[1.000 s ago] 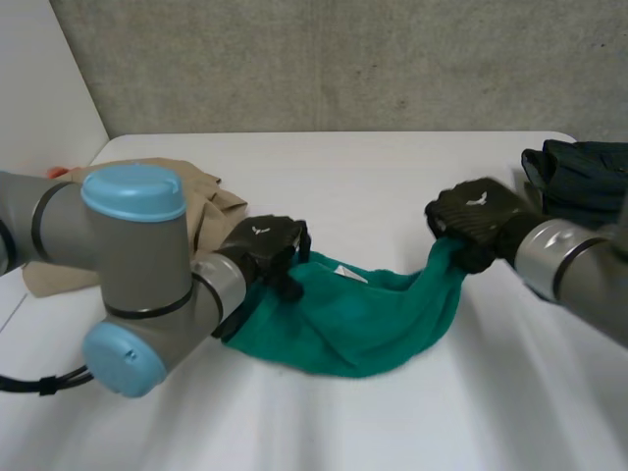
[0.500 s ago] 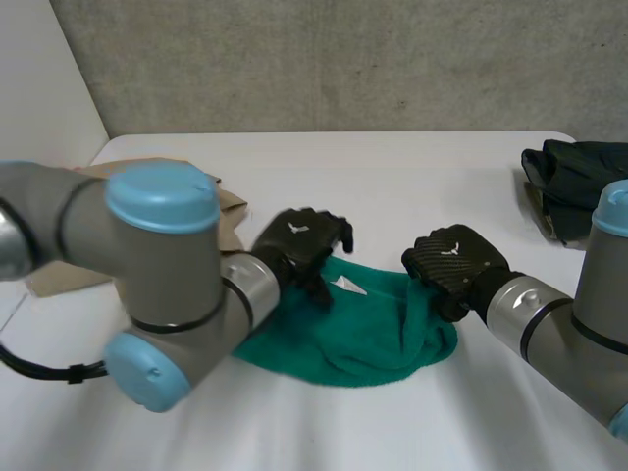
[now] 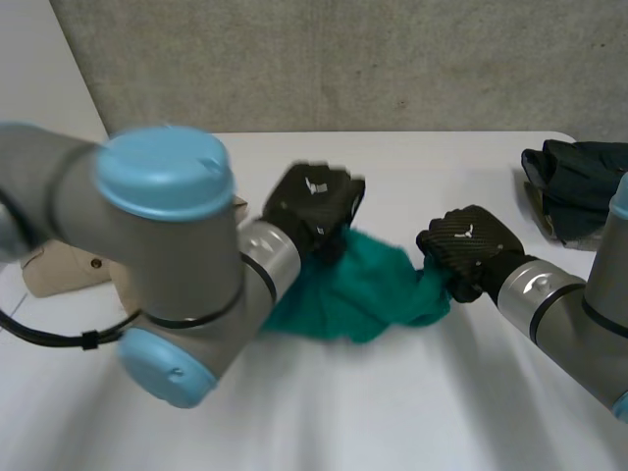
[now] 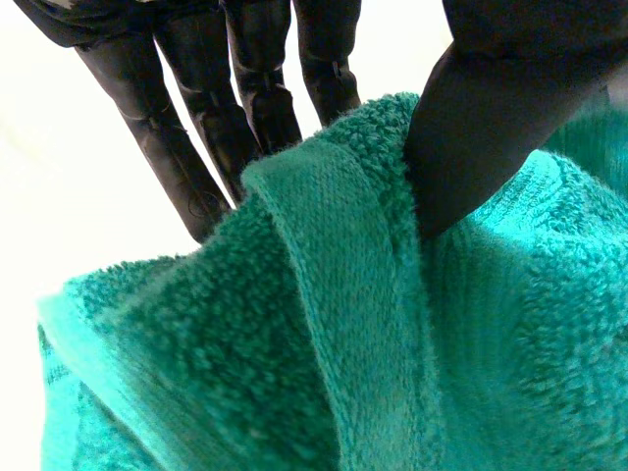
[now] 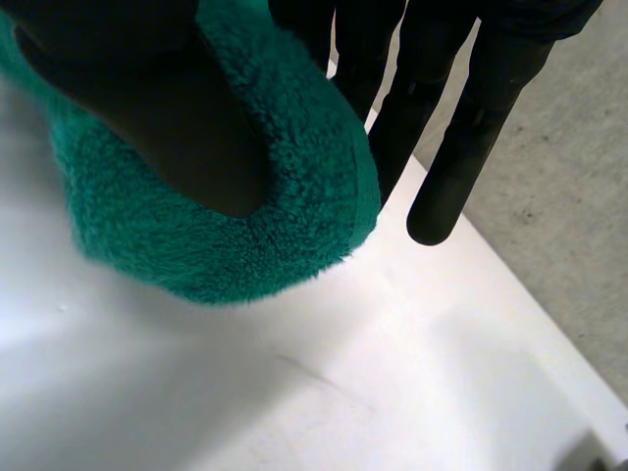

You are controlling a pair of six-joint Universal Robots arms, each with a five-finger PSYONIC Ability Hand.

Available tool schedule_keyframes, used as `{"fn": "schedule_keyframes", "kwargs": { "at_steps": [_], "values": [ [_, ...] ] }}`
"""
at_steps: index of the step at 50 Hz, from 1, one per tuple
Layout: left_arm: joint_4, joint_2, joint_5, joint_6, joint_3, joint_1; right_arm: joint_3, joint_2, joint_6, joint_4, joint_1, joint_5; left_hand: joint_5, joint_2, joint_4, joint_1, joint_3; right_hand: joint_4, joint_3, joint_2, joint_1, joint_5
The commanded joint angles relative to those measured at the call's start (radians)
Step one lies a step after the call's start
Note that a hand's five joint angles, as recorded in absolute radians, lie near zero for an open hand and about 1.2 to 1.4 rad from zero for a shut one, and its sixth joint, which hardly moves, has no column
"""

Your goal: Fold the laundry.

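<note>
**green towel pinched at both ends, hands drawn close**

the green towel point(image 3: 368, 289) hangs bunched between the two hands, sagging onto the white table point(image 3: 412, 422) below them. the left hand point(image 3: 316, 201) holds it up off the table. its wrist view shows the thumb pressing a hemmed edge of the towel point(image 4: 294, 343) against straight fingers point(image 4: 245, 88) - a firm pinch. the right hand point(image 3: 466, 250) grips the opposite end lower down; in its wrist view a rounded fold of terry point(image 5: 245, 226) is clamped between the thumb and the straight fingers point(image 5: 461, 147) behind it.

the towel looks thick, soft and light. it will likely drape and slump wherever it is unsupported, and the pile should give decent grip. the hem is the best place to hold, at or near a corner, since a pinch mid-cloth only gathers a lump and leaves the edges uneven.

a second ago the hands were well apart with the towel stretched in a long sag between them. half a second ago it lay lower and flatter on the table under both hands. now the left hand has risen and moved in towards the right, so the cloth is crumpled into a shorter, taller heap.

a dark garment point(image 3: 579, 182) lies beyond the right hand, and a tan cloth point(image 3: 59, 270) sits behind the left arm.
</note>
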Motion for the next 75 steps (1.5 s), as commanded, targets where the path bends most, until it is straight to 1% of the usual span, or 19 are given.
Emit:
{"fn": "schedule_keyframes", "kwargs": {
  "at_steps": [1, 5, 13, 17, 18, 20, 21, 25, 27, 31, 39, 48, 57, 65, 66, 67, 69, 70, 75],
  "values": [
    [-0.034, 0.099, 0.008, -0.129, -0.037, 0.055, -0.037, 0.003, -0.067, 0.006, -0.002, 0.014, 0.292, 0.210, 0.199, 0.297, 0.217, 0.198, 0.208, 0.215, 0.258, 0.235],
    [-0.078, 0.070, 0.011, -0.128, -0.055, 0.136, -0.042, 0.013, -0.068, 0.006, 0.002, 0.014, 0.292, 0.210, 0.199, 0.297, 0.217, 0.198, 0.208, 0.215, 0.258, 0.235],
    [-0.034, -0.185, 0.012, -0.103, 0.092, 0.153, -0.184, 0.157, -0.048, -0.008, 0.014, 0.057, 0.292, 0.210, 0.199, 0.297, 0.217, 0.198, 0.208, 0.215, 0.258, 0.235],
    [0.131, -0.234, 0.012, -0.082, 0.242, 0.156, -0.350, 0.210, -0.018, -0.056, 0.016, 0.167, 0.292, 0.210, 0.199, 0.297, 0.217, 0.198, 0.208, 0.215, 0.258, 0.235],
    [0.232, -0.231, 0.012, -0.073, 0.290, 0.159, -0.387, 0.214, -0.009, -0.082, 0.017, 0.188, 0.292, 0.210, 0.199, 0.297, 0.217, 0.198, 0.208, 0.215, 0.258, 0.235],
    [0.343, -0.219, 0.012, -0.070, 0.318, 0.161, -0.465, 0.211, 0.031, -0.200, 0.030, 0.227, 0.292, 0.210, 0.199, 0.297, 0.217, 0.198, 0.208, 0.215, 0.258, 0.235],
    [0.477, -0.195, 0.012, -0.068, 0.324, 0.160, -0.482, 0.210, 0.050, -0.249, 0.033, 0.232, 0.292, 0.210, 0.199, 0.297, 0.217, 0.198, 0.208, 0.215, 0.258, 0.235],
    [0.749, -0.095, 0.028, -0.073, 0.284, 0.179, -0.493, 0.178, 0.143, -0.512, 0.042, 0.232, 0.292, 0.210, 0.199, 0.297, 0.217, 0.198, 0.208, 0.215, 0.258, 0.235],
    [0.775, -0.069, 0.037, -0.074, 0.255, 0.193, -0.493, 0.147, 0.169, -0.582, 0.045, 0.238, 0.292, 0.210, 0.199, 0.297, 0.217, 0.198, 0.208, 0.215, 0.258, 0.235],
    [0.727, -0.052, 0.064, -0.073, 0.189, 0.202, -0.493, 0.093, 0.179, -0.563, 0.050, 0.224, 0.292, 0.210, 0.199, 0.297, 0.217, 0.198, 0.208, 0.215, 0.258, 0.235],
    [0.601, -0.084, 0.072, -0.063, 0.037, 0.199, -0.472, 0.214, 0.180, -0.401, 0.108, 0.138, 0.292, 0.210, 0.199, 0.297, 0.217, 0.198, 0.208, 0.215, 0.258, 0.235],
    [0.361, -0.124, 0.063, -0.056, -0.185, 0.195, -0.332, 0.332, 0.143, -0.236, 0.159, 0.129, 0.286, 0.204, 0.194, 0.291, 0.212, 0.198, 0.208, 0.215, 0.258, 0.235],
    [0.170, 0.005, 0.048, -0.017, -0.391, 0.193, -0.180, 0.322, 0.097, -0.190, 0.153, 0.124, -0.250, -0.332, -0.342, -0.245, -0.325, 0.198, 0.208, 0.215, 0.258, 0.235],
    [0.153, 0.180, 0.034, -0.017, -0.440, 0.166, -0.073, 0.220, 0.099, -0.190, 0.148, 0.092, -0.650, -0.732, -0.742, -0.645, -0.725, 0.198, 0.208, 0.215, 0.258, 0.235],
    [0.153, 0.189, 0.034, -0.017, -0.439, 0.161, -0.062, 0.208, 0.099, -0.190, 0.148, 0.086, -0.682, -0.764, -0.775, -0.677, -0.757, 0.127, 0.136, 0.144, 0.186, 0.163],
    [0.153, 0.198, 0.034, -0.016, -0.437, 0.158, -0.039, 0.184, 0.100, -0.190, 0.148, 0.075, -0.709, -0.791, -0.801, -0.704, -0.783, -0.406, -0.396, -0.389, -0.347, -0.370],
    [0.153, 0.212, 0.035, -0.016, -0.423, 0.150, -0.018, 0.159, 0.100, -0.190, 0.148, 0.070, -0.762, -0.844, -0.854, -0.757, -0.836, -0.926, -0.916, -0.909, -0.866, -0.889],
    [0.155, 0.214, 0.035, -0.016, -0.419, 0.150, -0.007, 0.147, 0.100, -0.189, 0.148, 0.075, -0.762, -0.844, -0.854, -0.757, -0.837, -1.023, -1.014, -1.007, -0.964, -0.987],
    [0.156, 0.185, 0.048, -0.017, -0.321, 0.144, 0.050, 0.038, 0.114, -0.186, 0.131, 0.077, -0.747, -0.829, -0.839, -0.742, -0.822, -1.023, -1.014, -1.007, -0.964, -0.987]
  ]
}}
